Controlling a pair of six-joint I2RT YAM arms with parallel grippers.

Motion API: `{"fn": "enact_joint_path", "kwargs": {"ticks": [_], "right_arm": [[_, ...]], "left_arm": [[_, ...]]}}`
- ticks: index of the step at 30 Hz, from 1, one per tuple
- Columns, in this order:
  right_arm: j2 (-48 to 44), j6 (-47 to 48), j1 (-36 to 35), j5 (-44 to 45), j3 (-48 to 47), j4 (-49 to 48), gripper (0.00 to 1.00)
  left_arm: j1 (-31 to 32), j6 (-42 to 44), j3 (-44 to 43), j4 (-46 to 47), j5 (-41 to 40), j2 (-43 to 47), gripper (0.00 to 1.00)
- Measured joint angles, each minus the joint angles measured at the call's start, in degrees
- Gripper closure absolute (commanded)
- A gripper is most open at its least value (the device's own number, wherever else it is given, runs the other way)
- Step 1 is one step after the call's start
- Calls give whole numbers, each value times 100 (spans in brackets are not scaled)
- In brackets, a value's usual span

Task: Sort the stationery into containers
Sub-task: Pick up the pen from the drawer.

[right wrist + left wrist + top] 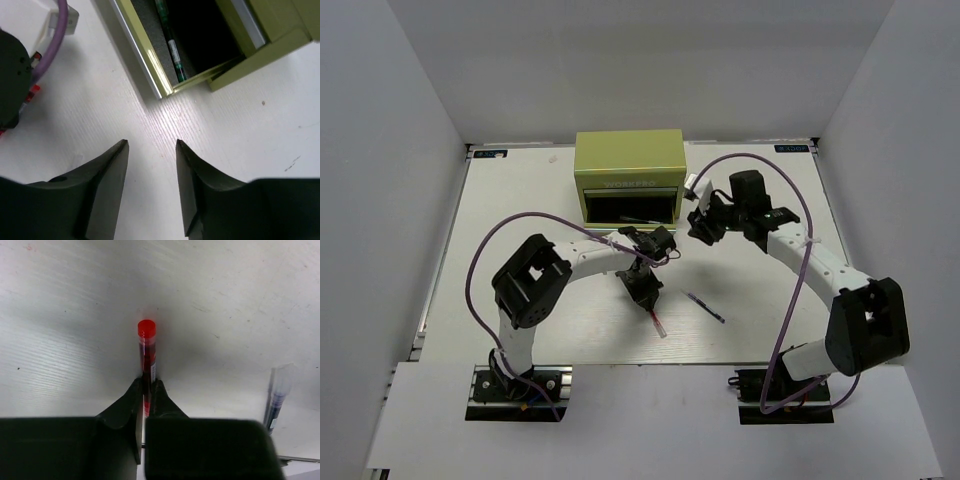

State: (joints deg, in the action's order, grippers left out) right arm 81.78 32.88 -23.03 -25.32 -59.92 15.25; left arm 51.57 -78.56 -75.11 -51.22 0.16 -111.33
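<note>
Left gripper (146,386) clamped, right gripper (151,145) parted

One yellow-green metal mini chest (628,160); three pens: one thin red-white pen (147,347), one thin dark pen (705,307), one green pen (175,57).

Pale lettering (627,184) on yellow-green chest (625,155) front, probably WORKPRO, blue table-edge stickers (790,148) too small to read

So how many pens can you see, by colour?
Red pen: 1
Dark pen: 1
Green pen, lying in the drawer: 1
Total: 3 pens
</note>
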Motion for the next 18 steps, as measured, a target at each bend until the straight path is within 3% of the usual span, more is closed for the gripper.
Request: {"fn": "enact_joint_path", "kwargs": {"ticks": [7,18], "right_arm": [[-234,-258,243,-57,431,-2,12],[-866,-269,518,-142,984,109,10]], "left_arm": [[2,59,203,166,-155,225,97],[-136,-114,-203,1003,-1451,1580,100]]}}
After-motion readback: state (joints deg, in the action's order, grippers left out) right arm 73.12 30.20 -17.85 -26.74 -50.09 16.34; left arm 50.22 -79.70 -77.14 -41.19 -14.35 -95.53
